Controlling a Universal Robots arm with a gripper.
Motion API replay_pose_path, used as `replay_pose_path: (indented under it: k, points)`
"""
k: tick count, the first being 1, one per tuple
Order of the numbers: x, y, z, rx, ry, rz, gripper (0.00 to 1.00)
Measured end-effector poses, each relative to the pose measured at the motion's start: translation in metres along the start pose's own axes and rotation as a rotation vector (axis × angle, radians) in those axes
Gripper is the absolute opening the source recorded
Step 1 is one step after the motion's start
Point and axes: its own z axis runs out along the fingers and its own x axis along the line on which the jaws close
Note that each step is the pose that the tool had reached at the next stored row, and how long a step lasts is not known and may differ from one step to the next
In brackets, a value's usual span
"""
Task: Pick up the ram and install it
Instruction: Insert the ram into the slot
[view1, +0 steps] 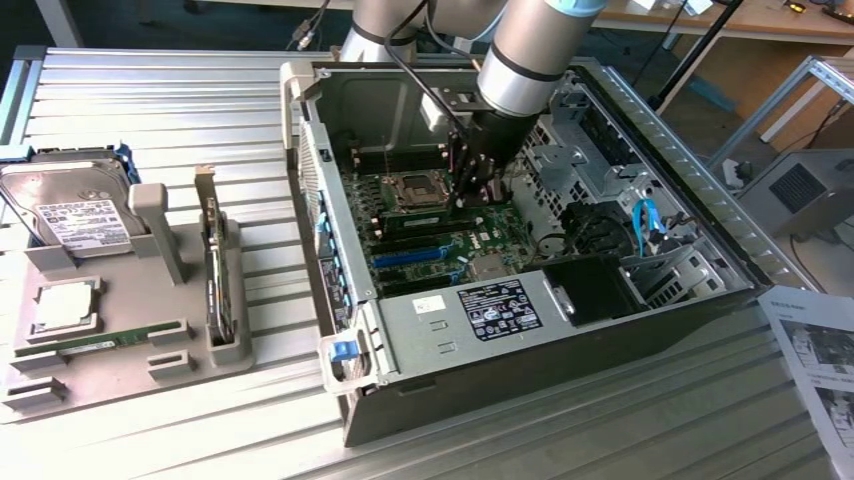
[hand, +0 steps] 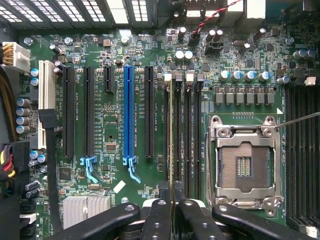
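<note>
In the wrist view the ram (hand: 171, 140) appears edge-on as a thin pale strip, held upright between my black fingers (hand: 159, 212). My gripper (hand: 172, 202) is shut on it. The strip lines up with the memory slot farthest from the open CPU socket (hand: 245, 165), in the bank of black memory slots (hand: 187, 135). I cannot tell whether it is seated or just above the slot. In the exterior view my gripper (view1: 470, 195) reaches down inside the open computer case (view1: 441, 330), beside the CPU socket (view1: 414, 187).
The case walls and drive cage (view1: 587, 170) stand close around the arm. Blue and black expansion slots (hand: 129, 115) lie beside the memory bank. Outside, a grey tray (view1: 80, 385) holds a hard drive (view1: 74, 215), a silver processor (view1: 64, 305), an upright expansion card (view1: 214, 270) and a green stick (view1: 100, 342).
</note>
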Motion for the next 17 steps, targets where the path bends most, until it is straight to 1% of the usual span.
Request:
replay_pose_path:
  k: [6,17]
  points:
    - [0.0002,0.0000,0.0002,0.0000,-0.0033,0.000,0.12]
    - [0.0002,0.0000,0.0002,0.0000,-0.0032,-0.004,0.12]
